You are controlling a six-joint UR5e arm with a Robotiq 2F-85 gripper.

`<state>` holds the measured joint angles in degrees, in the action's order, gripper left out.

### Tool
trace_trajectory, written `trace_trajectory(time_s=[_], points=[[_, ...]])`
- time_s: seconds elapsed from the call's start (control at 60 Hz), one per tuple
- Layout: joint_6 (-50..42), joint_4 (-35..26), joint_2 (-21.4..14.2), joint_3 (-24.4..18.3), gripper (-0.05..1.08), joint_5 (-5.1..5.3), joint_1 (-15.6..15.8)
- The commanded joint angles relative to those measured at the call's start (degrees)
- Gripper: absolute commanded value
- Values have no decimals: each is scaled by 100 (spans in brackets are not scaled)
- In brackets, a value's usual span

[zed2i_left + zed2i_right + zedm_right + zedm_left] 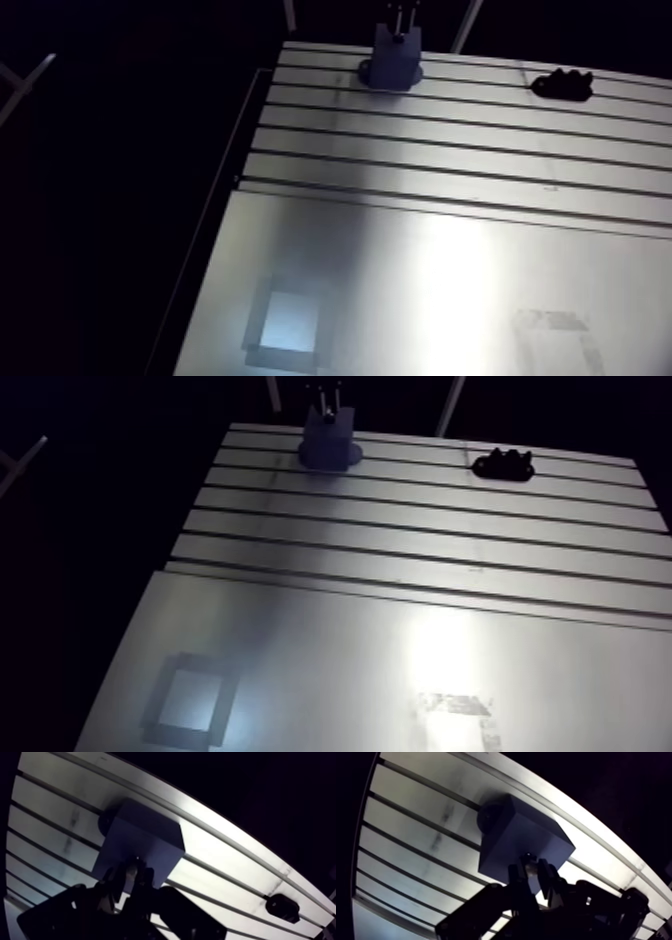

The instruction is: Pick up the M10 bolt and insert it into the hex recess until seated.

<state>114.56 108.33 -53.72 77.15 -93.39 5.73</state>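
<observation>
The pick-up looks done: the gripper [532,861] is nearly closed, its two fingers clamped on a pale slim piece that I take to be the bolt [132,872]. It hangs tip-down just over the blue block [511,837], which stands at the far edge of the table [450,170]. The insertion is left to do. The hex recess shows as a dark hole in the block's top face by the fingertips, and whether the tip touches the block cannot be told. A black part [562,85] lies well apart along the same edge.
</observation>
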Motion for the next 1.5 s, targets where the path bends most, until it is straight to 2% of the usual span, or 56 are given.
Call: trace_trajectory(time_s=[0.017,0.217,0.233,0.25,0.267,0.333,0.35,0.367,0.467,0.483,0.517,0.9,1.017,1.2,1.367,1.45,1.467,1.483,1.5], points=[[80,-9,-1,-3,75,-1,25],[81,-9,-1,-3,75,-1,25],[80,-9,-1,-3,68,-7,25],[80,-9,-1,-3,68,-7,25],[80,-16,-1,12,58,-16,25],[80,-17,-1,39,49,-26,25],[80,-25,-1,56,33,-26,25],[87,-41,-1,66,24,-26,25],[73,-30,-9,75,19,-26,40],[71,-27,-17,76,3,-26,42],[71,-11,-19,84,1,-18,43],[4,26,-44,32,0,-17,43],[-81,118,-119,6,0,25,43],[-920,57,-263,-57,0,1,51],[-1608,-250,-351,-79,0,-25,51],[-2053,-625,-362,-165,7,8,43],[-2198,-729,-369,-184,16,16,43],[-2198,-729,-369,-184,16,16,43],[-2317,-789,-370,-187,27,18,50]])
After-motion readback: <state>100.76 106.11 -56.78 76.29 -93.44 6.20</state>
